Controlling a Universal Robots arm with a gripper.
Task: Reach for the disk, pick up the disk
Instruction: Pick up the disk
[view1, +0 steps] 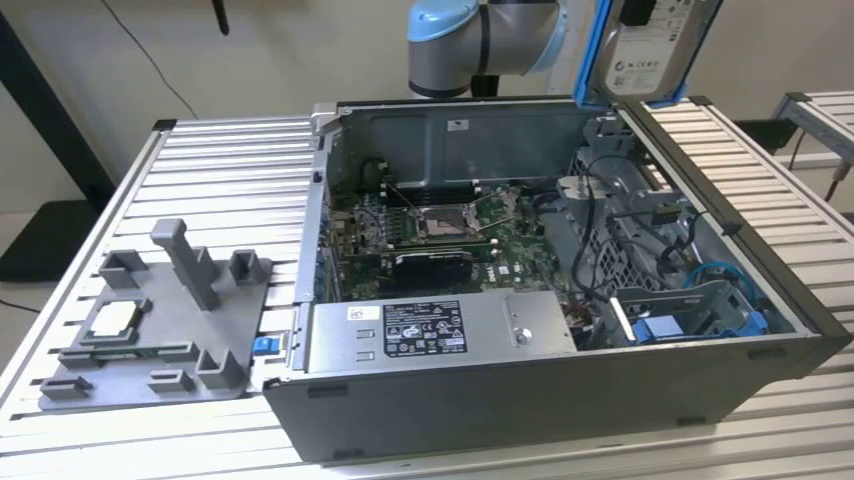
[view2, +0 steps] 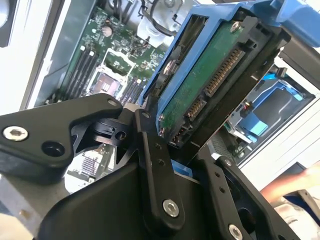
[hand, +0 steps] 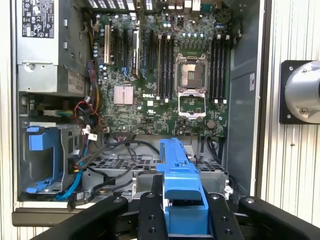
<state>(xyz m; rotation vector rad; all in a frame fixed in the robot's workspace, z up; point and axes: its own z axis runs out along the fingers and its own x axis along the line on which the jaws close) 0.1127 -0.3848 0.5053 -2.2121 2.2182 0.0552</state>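
The disk (view1: 638, 50) hangs above the far right corner of the open computer case (view1: 534, 400) in the exterior view, well clear of the case floor; the frame's top edge cuts it off, so only its lower part with the white label and a strip of blue frame shows. Going from the exterior view's left: a grey fixture plate (view1: 160, 320) lies on the slatted table (view1: 227, 170), with a small square silver chip (view1: 114, 318) seated in it. Next comes the case, with the grey power-supply box (view1: 427, 330) along its near wall and the motherboard (view1: 441, 225) behind it, partly covered by cables. At the near right corner a blue drive bay (view1: 694, 315) sits among tangled wires. The arm (view1: 481, 40) is cropped at the top, just left of the disk. In the second wrist view the gripper (view2: 175, 145) is clamped on the disk (view2: 210, 80), its black fingers (view2: 150, 165) pressing the lower end, with the green circuit side and connectors facing the camera. In the first wrist view the disk (hand: 182, 200) shows edge-on as a blue strip between the fingers (hand: 150, 220), its metal body hidden.
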